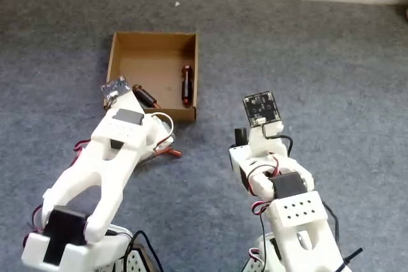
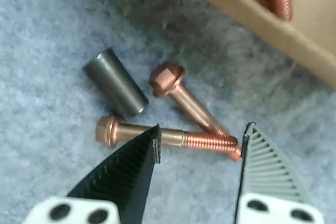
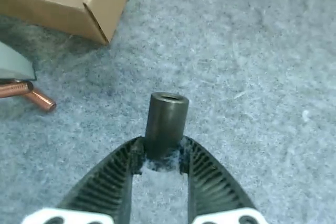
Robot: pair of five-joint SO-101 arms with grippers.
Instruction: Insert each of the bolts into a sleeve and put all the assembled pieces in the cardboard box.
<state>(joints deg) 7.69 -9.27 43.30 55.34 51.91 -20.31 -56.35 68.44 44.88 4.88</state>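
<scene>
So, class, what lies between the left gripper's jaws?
In the left wrist view, the threaded end of a copper bolt lies on the carpet between the open jaws of the left gripper.

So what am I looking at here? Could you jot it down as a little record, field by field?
Surface: grey carpet
Box: cardboard, open top, two assembled pieces inside
Loose parts: two bolts and one sleeve on the carpet beside the box
Left end effector: open, over the bolts
Right end effector: shut on a second sleeve
Left to do: both bolts not yet in sleeves
</scene>
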